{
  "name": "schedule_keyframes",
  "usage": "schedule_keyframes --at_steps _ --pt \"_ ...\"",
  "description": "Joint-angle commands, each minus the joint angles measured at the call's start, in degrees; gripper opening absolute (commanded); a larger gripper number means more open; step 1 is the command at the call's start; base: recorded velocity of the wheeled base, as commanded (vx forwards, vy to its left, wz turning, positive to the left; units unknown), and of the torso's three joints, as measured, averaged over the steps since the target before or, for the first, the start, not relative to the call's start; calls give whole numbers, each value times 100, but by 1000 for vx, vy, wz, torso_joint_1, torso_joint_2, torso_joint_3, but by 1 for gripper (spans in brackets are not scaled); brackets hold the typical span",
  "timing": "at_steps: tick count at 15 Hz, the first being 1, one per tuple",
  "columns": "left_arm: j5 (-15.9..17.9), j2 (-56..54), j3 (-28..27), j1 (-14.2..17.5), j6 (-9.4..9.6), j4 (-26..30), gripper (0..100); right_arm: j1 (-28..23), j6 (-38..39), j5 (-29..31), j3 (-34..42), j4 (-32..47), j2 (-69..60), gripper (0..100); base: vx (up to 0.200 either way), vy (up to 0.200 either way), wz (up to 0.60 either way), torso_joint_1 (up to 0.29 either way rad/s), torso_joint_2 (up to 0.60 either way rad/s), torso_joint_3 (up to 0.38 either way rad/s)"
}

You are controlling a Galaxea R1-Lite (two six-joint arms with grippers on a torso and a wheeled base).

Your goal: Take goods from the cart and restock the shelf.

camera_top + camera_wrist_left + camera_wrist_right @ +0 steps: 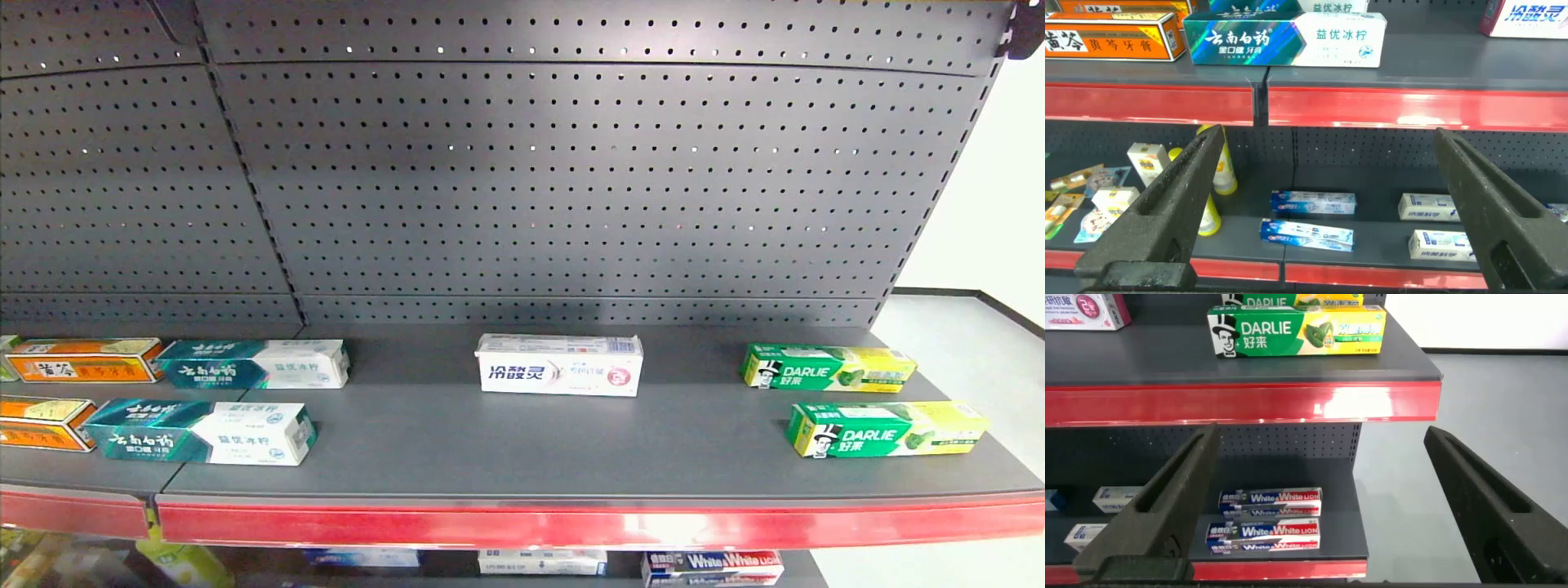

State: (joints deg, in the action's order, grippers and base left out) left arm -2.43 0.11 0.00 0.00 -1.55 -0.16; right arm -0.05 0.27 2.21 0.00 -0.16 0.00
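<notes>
Toothpaste cartons (559, 366) lie on the dark grey metal shelf (522, 441), and the green carton (886, 429) nearest its red front lip (571, 523) could be knocked off if the left hand (1327, 135) or right hand (1321, 431), both spread empty below it, rises carelessly.

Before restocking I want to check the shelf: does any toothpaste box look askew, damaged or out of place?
Nothing looks damaged or askew: every box lies flat along the grey shelf. Only the white toothpaste box lies alone in the middle, while the orange boxes, teal-and-white boxes and green-and-yellow boxes lie in pairs, front and back.
</notes>
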Motion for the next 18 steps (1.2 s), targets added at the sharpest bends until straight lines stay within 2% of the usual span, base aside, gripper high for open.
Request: schedule_keyframes --at_steps 1,6,18 --pt "-4 -2 0 0 -3 -2 100 -4 0 -1 0 -2 0 100 0 0 0 0 0 0" --pt "-4 -2 0 0 -3 -2 100 -4 -9 -10 0 -2 0 100 0 0 0 0 0 0" --pt "-4 -2 0 0 -3 -2 100 -4 -9 -10 0 -2 0 100 0 0 -600 2 3 2"
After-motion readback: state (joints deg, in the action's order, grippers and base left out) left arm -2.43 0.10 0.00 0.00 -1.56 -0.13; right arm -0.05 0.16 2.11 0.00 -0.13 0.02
